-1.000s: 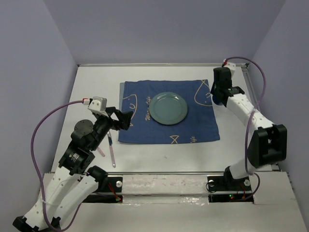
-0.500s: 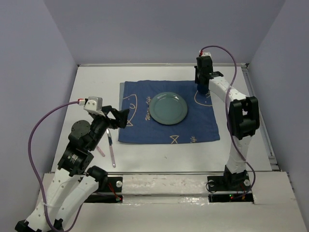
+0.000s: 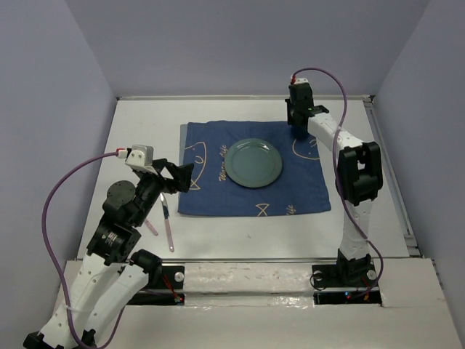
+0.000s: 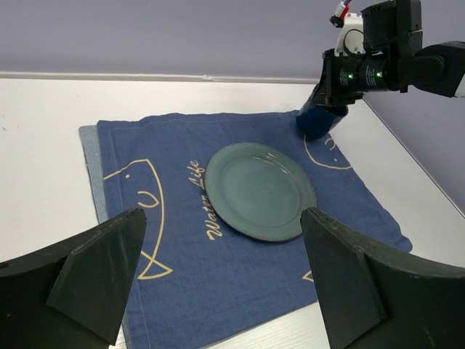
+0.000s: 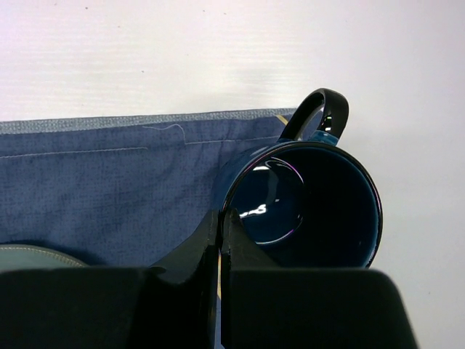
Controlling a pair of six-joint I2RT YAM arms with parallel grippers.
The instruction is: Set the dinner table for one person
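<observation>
The white dinner table carries a dark blue fish-patterned cloth with a green plate at its middle. My right gripper is shut on the rim of a dark blue mug at the cloth's far right corner. In the right wrist view the fingertips pinch the mug's left rim, with the handle pointing away. My left gripper is open and empty, hovering over the cloth's left edge. The left wrist view shows the plate and the mug.
Two pink-handled utensils lie on the table left of the cloth's near corner, below my left arm. Purple walls close in the table at the back and sides. A metal rail runs along the near edge.
My right arm has swung left and farther back with the mug, from the cloth's right edge to its far right corner. My left arm has shifted slightly.
</observation>
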